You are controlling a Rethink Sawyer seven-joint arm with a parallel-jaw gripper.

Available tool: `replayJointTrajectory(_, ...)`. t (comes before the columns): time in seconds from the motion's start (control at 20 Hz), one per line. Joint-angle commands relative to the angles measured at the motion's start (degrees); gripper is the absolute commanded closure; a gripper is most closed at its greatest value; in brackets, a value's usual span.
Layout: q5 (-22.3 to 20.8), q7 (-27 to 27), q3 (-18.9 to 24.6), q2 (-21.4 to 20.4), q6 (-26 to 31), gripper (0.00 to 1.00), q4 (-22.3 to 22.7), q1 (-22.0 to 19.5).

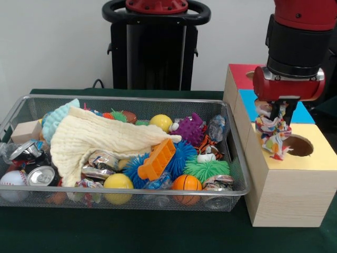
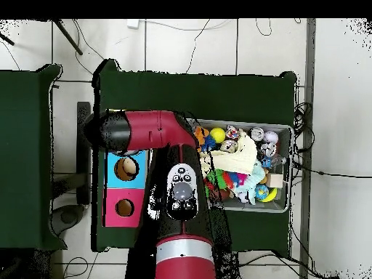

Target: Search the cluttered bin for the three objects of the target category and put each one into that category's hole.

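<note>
Patterned cloth scrap (image 1: pixel 275 136) dangling beside the yellow hole.
It hangs from the gripper (image 1: pixel 277 112), jaws pinched shut on its top, just left of the round hole (image 1: pixel 298 145) in the wooden box (image 1: pixel 287 192); the mesh bin (image 1: pixel 126 203) of clutter sits well off to the side on the green tabletop (image 1: pixel 158 232).
</note>
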Motion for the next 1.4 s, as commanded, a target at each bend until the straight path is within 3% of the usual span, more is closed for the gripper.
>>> replayJointTrajectory(0.05, 1.8, 13.4, -0.4, 0.2, -2.8, 1.00, 5.9, 0.3)
replayJointTrajectory(0.7, 3.5, 15.4, -3.4, 2.0, 1.4, 1.00, 0.4, 4.4)
replayJointTrajectory(1.4, 6.0, 14.9, -4.1, 6.9, -0.4, 1.00, -3.6, 5.5)
